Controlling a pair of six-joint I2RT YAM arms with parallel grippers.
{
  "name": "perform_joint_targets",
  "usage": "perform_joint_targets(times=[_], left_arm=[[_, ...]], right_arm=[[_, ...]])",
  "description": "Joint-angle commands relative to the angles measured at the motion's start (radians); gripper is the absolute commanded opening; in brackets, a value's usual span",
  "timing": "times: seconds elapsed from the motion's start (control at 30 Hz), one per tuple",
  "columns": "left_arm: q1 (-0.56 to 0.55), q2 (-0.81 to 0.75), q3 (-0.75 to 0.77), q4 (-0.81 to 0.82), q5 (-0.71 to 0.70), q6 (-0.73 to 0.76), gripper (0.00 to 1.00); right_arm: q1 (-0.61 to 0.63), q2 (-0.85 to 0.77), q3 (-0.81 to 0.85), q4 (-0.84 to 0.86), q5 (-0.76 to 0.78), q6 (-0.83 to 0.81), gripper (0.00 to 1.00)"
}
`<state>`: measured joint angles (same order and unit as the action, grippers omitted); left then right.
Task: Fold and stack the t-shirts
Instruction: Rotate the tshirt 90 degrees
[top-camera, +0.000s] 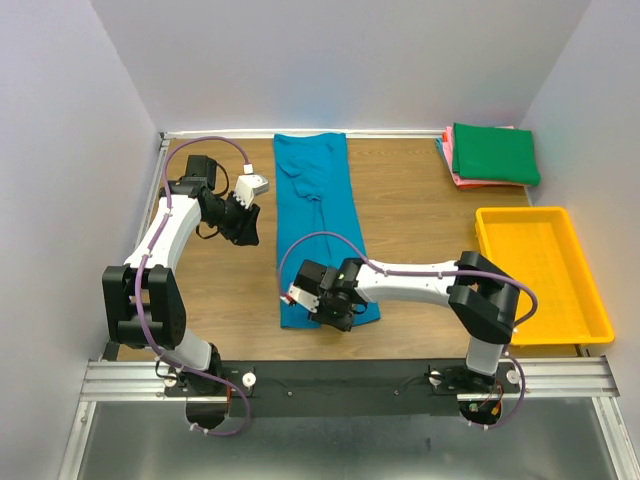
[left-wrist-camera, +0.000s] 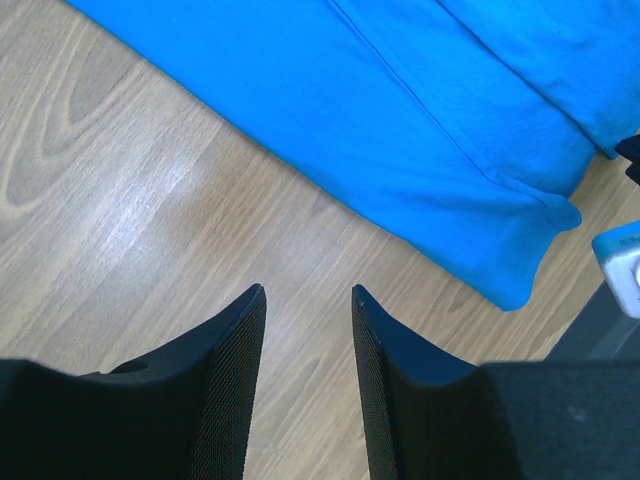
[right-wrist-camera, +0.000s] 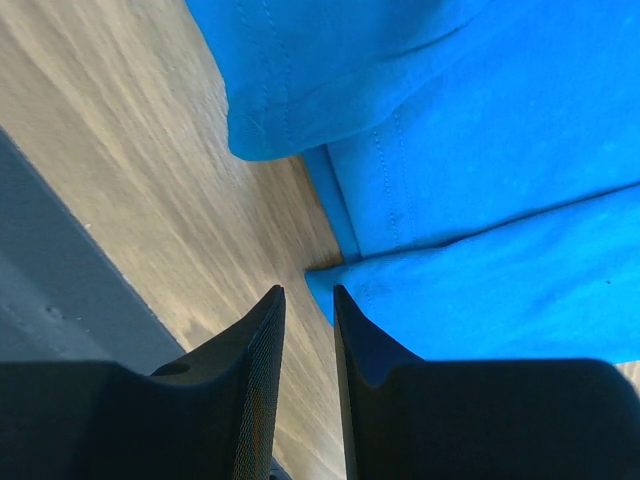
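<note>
Both are held slightly apart, empty: left gripper (left-wrist-camera: 308, 290) parked 9 o'clock of teal t-shirt (top-camera: 318, 200), right gripper (right-wrist-camera: 308, 290) seemingly aimed at its 6 o'clock edge for folding.

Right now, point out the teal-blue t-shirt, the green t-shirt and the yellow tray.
teal-blue t-shirt (top-camera: 318, 190), top external view, middle of the long cloth strip.
green t-shirt (top-camera: 495, 153), top external view, centre of its folded top face.
yellow tray (top-camera: 535, 270), top external view, its bare floor.

Soft matt cloth teal-blue t-shirt (top-camera: 316, 190) lies on smooth wood-grain table (top-camera: 420, 225).
</note>
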<state>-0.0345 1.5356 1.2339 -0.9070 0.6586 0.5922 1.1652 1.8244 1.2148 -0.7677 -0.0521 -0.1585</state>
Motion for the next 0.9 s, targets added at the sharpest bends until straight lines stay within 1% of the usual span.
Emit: perform_joint_targets(times=[0.0,0.23,0.33,0.37,0.43,0.7,0.87], left_arm=[[0.004,0.003,-0.008,0.000,0.026,0.012,0.48],[0.004,-0.002,-0.010,0.002,0.027,0.014,0.48],[0.004,0.000,-0.010,0.002,0.027,0.012,0.48],[0.004,0.001,-0.010,0.000,0.029,0.012,0.48],[0.004,0.001,-0.011,0.002,0.024,0.015,0.48],[0.005,0.003,-0.013,0.003,0.030,0.014,0.48],[0.005,0.000,-0.013,0.003,0.033,0.014,0.48]], right_arm=[[0.008,0.022,-0.018,0.021,0.038,0.007,0.33],[0.008,0.059,-0.052,0.062,0.043,0.005,0.29],[0.008,0.075,-0.072,0.077,0.044,0.005,0.17],[0.008,0.076,-0.075,0.079,0.044,0.007,0.09],[0.010,0.066,-0.080,0.077,0.046,0.011,0.01],[0.008,-0.057,-0.044,0.033,0.046,0.014,0.00],[0.008,-0.131,-0.020,0.021,0.005,0.005,0.00]])
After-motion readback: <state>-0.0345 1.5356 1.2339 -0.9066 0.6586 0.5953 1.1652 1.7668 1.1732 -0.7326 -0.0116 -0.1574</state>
